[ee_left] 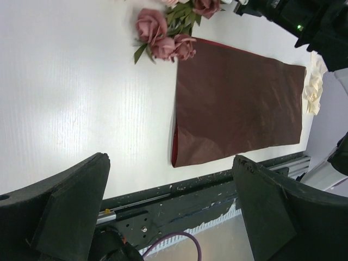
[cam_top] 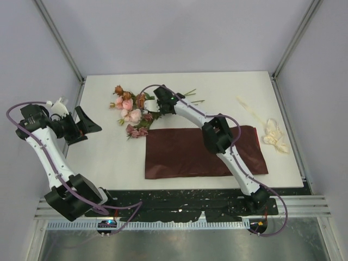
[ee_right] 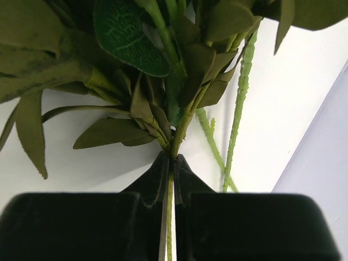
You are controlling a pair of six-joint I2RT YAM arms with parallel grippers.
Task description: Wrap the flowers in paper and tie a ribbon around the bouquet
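Right gripper [ee_right: 169,163] is clamping its jaws on the stems of the flowers [cam_top: 130,111], blooms lying at the far left corner of the paper [cam_top: 185,152] on the worktop [cam_top: 109,157]. Left gripper [cam_top: 81,126] is hanging off to the left, jaws wide apart. Ribbon [cam_top: 274,136] is lying at the right edge.

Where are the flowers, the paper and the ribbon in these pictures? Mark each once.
flowers [cam_top: 132,115], top external view, on the pink blooms.
paper [cam_top: 179,155], top external view, on its bare left half.
ribbon [cam_top: 275,138], top external view, on its bunched loops.
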